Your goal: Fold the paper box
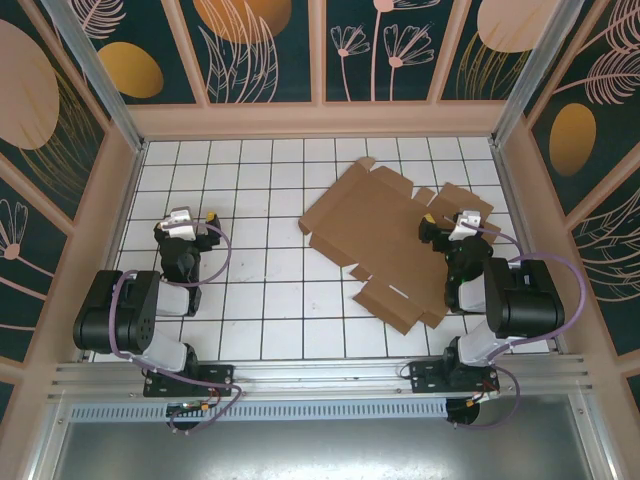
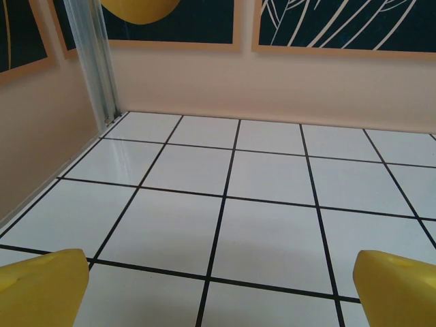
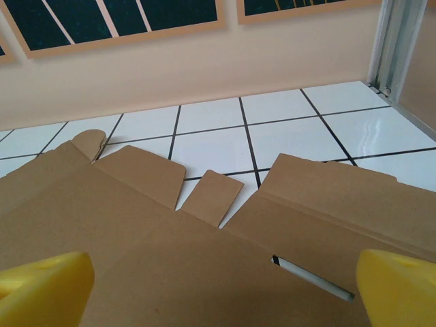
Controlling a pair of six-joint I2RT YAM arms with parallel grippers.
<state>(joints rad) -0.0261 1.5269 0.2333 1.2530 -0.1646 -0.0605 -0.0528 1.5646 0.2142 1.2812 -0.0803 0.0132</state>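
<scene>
The paper box (image 1: pixel 385 240) lies flat and unfolded on the white tiled floor, right of centre. It is a plain brown die-cut sheet with flaps and tabs. In the right wrist view the paper box (image 3: pixel 170 238) spreads under the fingers, with a narrow tab (image 3: pixel 214 194) and a slot (image 3: pixel 313 276) showing. My right gripper (image 1: pixel 458 218) is over the sheet's right part, open, with its yellow fingertips (image 3: pixel 398 286) wide apart and nothing between them. My left gripper (image 1: pixel 186 216) is far to the left over bare tiles, open too, with yellow fingertips (image 2: pixel 41 286) at the frame's corners.
Peach walls with dark leaf-patterned panels (image 1: pixel 265 45) enclose the floor on three sides. Metal corner posts (image 2: pixel 99 61) stand at the back left and back right (image 3: pixel 402 41). Bare tiles (image 1: pixel 260 290) stretch between the left arm and the box.
</scene>
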